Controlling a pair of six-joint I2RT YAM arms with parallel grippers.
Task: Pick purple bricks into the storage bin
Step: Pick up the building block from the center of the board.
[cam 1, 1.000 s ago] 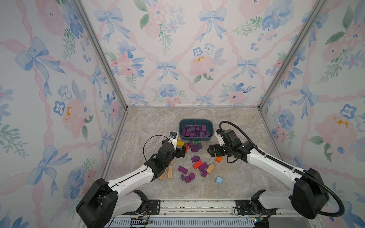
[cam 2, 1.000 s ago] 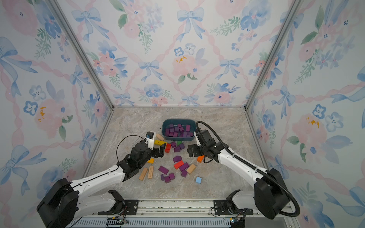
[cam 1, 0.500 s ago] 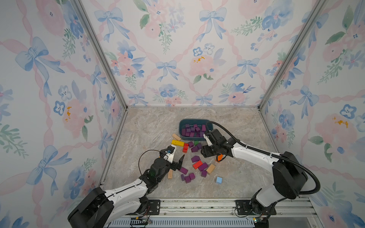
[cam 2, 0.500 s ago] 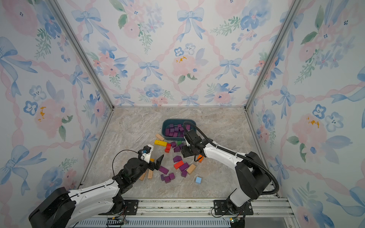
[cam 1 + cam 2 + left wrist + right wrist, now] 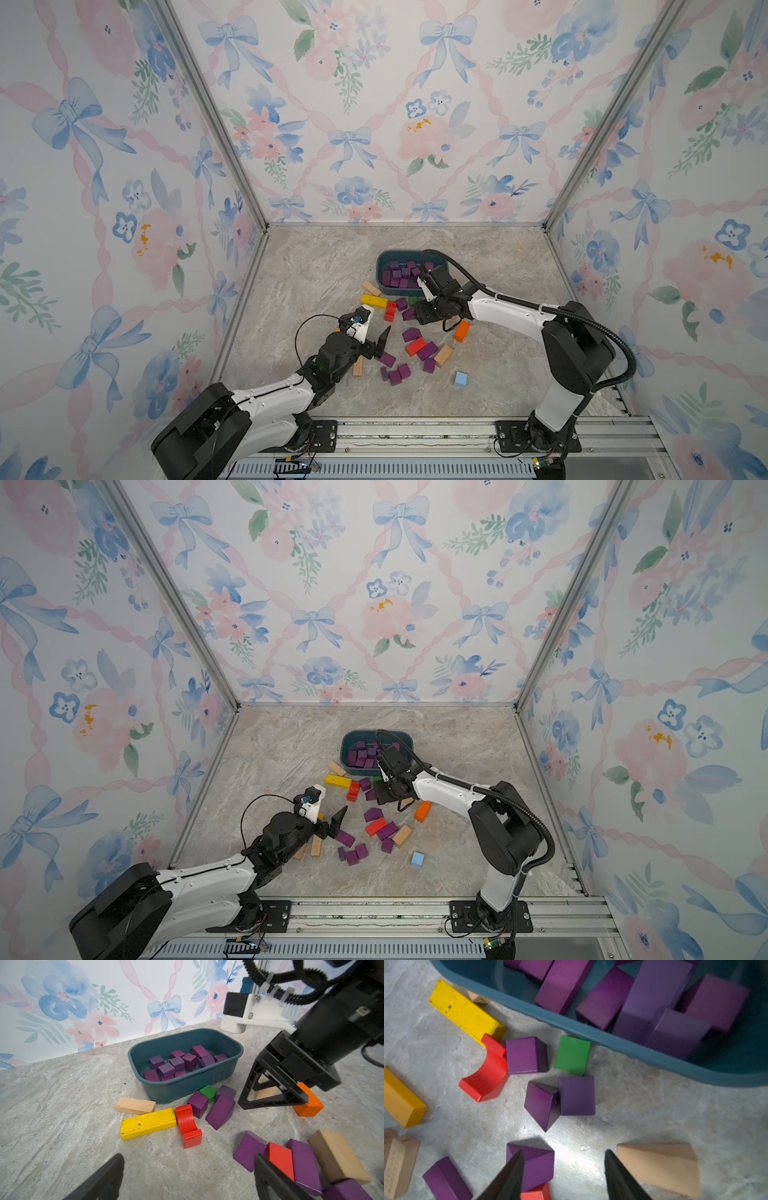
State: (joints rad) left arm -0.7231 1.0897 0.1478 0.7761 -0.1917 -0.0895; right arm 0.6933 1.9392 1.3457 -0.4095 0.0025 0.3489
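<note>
The storage bin (image 5: 383,266) (image 5: 347,750) (image 5: 182,1088) (image 5: 612,1043) holds several purple bricks (image 5: 401,274) (image 5: 178,1062). More purple bricks lie loose in front of it, among them a cube and a wedge (image 5: 577,1095) (image 5: 220,1110). My right gripper (image 5: 420,319) (image 5: 381,800) (image 5: 244,1104) (image 5: 562,1169) hangs over this pile, open, jaws partly narrowed. A purple brick (image 5: 539,1165) (image 5: 410,333) lies by one finger, not gripped. My left gripper (image 5: 375,324) (image 5: 328,805) (image 5: 189,1178) is wide open and empty, nearer the front, beside another purple brick (image 5: 248,1150).
Other blocks are mixed in: a yellow bar (image 5: 373,300) (image 5: 148,1123), a red arch (image 5: 188,1124), a green cube (image 5: 572,1054), red (image 5: 415,346), orange (image 5: 461,330) and tan blocks (image 5: 658,1167) (image 5: 443,354), and a light blue cube (image 5: 460,379). Papered walls enclose the floor.
My left arm has pulled back from the bin toward the front. My right gripper has shifted left over the loose blocks, and its jaws have narrowed.
</note>
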